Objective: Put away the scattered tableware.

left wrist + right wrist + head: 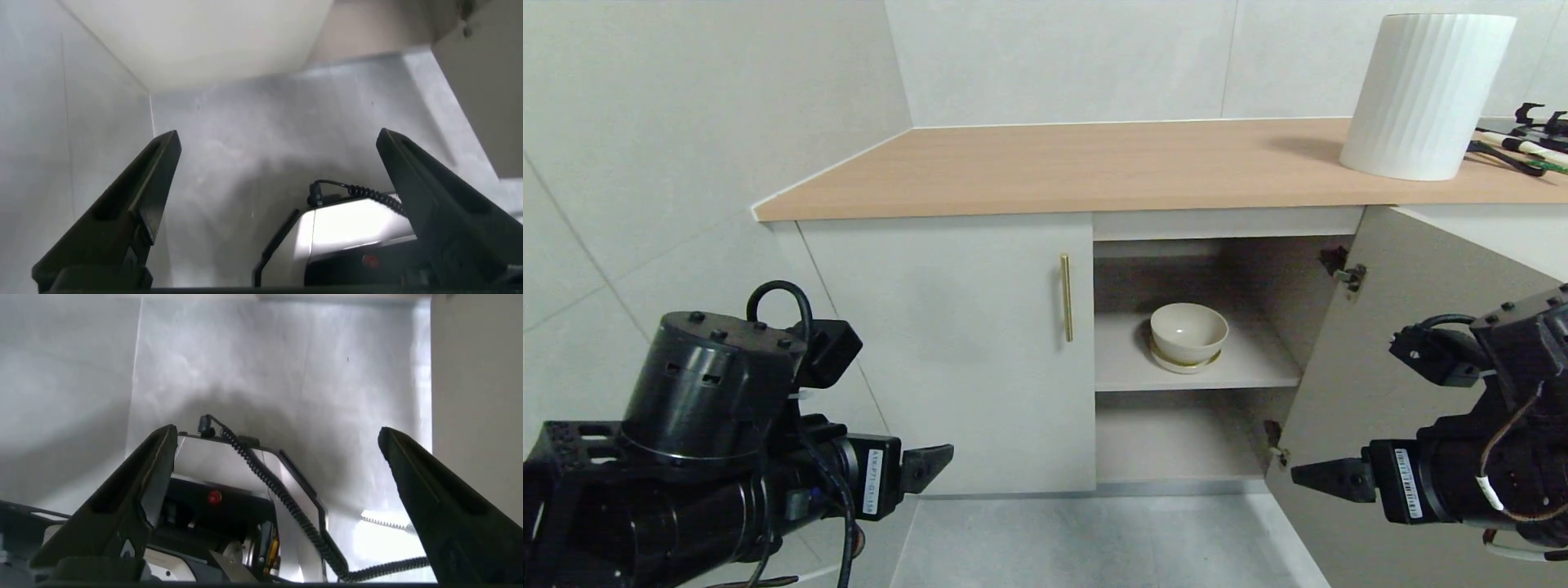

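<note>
Status: a bowl (1188,331) sits on a plate (1184,362) on the upper shelf (1262,371) of the cabinet, toward the shelf's front. I judge this pair to be stowed. Whether more tableware lies elsewhere I cannot tell.

Claws:
- Left gripper (278,143): jaws spread wide with nothing between them. It hangs low in front of the closed left door (947,351), above the floor (1094,539).
- Right gripper (278,437): jaws equally wide and empty. It is low, just beside the open right door (1347,392).

Both claws are well apart from the bowl and plate.

Remaining work, in my judgement:
1. Confirm that no tableware is left outside the cabinet.
2. Close the right door. The right gripper is the nearer one.

Surface and room:
- The cabinet is pale grey, with a slim brass handle (1066,296) on the left door. A lower compartment sits beneath the shelf.
- A wood-tone counter (1054,167) runs across the top.
- A tall white ribbed cylinder (1425,94) stands on the counter, toward the right.
- A few tools (1523,147) lie at the counter's far right edge.
- The walls (686,122) are large pale tiles and meet in a corner at the counter's left end. The floor is grey.
</note>
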Controlling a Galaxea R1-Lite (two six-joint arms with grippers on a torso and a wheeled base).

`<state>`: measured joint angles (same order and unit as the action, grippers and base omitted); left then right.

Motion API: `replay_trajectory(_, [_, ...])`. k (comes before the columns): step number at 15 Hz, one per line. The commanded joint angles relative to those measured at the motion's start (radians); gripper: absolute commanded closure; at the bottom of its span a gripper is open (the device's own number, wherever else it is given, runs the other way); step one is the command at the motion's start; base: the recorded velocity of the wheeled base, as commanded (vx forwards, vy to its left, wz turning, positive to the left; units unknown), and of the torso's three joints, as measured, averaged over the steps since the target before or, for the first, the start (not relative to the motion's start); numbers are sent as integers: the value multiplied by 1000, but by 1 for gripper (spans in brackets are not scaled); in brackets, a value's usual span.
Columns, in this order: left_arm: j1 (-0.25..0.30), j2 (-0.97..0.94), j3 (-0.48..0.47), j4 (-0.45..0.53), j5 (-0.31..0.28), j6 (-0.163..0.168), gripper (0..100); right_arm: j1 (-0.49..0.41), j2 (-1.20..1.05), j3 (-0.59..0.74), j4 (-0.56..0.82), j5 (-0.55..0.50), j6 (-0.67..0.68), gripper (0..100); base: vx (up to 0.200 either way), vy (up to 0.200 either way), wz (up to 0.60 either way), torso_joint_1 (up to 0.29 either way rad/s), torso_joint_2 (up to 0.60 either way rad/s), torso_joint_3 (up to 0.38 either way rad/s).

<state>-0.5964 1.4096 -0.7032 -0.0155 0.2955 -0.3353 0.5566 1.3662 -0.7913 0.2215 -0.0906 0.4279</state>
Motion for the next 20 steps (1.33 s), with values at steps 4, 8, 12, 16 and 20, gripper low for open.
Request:
replay_trajectory(4, [0,8,1,0,1,1,0,0,8,6,1,0,-4,0,-200,0,0,1,2,4])
replay_trajectory(8, [0,23,1,0,1,1,0,0,10,7,1,0,-4,0,-100,0,0,1,1,0])
replay_trajectory(12, [0,23,-1,-1,1,1,0,0,10,7,1,0,-4,0,0,0,0,0,0,0])
replay_trajectory(16, [0,23,-1,-1,1,2,0,0,8,7,1,0,-6,0,0,0,0,0,0,0])
replay_trajectory(20, [1,28,-1,-1,11,4,0,-1,-9,1,76,0,-46,0,0,-150,0,3,3,3])
